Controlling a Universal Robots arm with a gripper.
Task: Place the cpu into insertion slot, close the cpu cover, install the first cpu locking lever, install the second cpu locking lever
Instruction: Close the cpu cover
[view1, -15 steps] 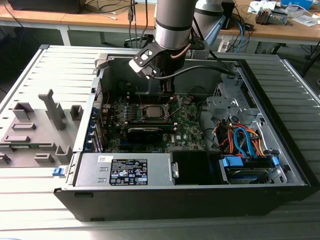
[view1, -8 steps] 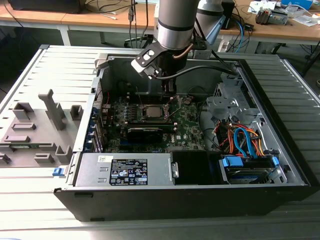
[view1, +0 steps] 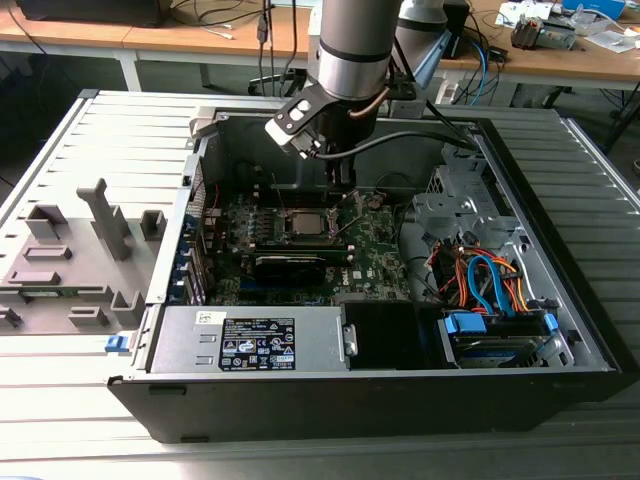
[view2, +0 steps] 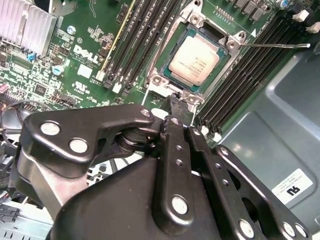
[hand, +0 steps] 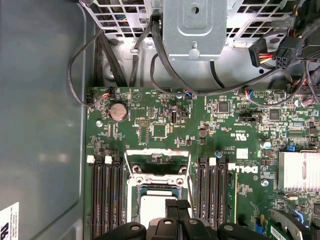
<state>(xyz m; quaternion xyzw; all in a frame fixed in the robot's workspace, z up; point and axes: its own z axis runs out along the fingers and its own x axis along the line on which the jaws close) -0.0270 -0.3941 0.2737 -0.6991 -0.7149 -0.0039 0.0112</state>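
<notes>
The cpu (view2: 196, 59) lies flat in the motherboard's insertion slot, its pale metal top showing; it also shows as a pale square (hand: 154, 207) in the first wrist view and as a small square (view1: 303, 222) in the exterior view. The cpu cover (hand: 157, 156), a thin silver frame, appears tipped up at one side of the socket. One locking lever (view2: 272, 45), a thin metal rod, sticks out sideways from the socket, unlatched. My gripper (view2: 176, 101) hangs just above the socket's edge beside the cpu, shut with nothing between its black fingers; its tips (hand: 178, 205) overlap the socket.
Black memory slots (hand: 106, 192) flank the socket on both sides. A long black card (view1: 290, 266) lies across the board near the socket. A power supply (view1: 250, 342) and a drive bay with coloured cables (view1: 490, 285) fill the case's near side. A grey fixture (view1: 70, 262) stands outside.
</notes>
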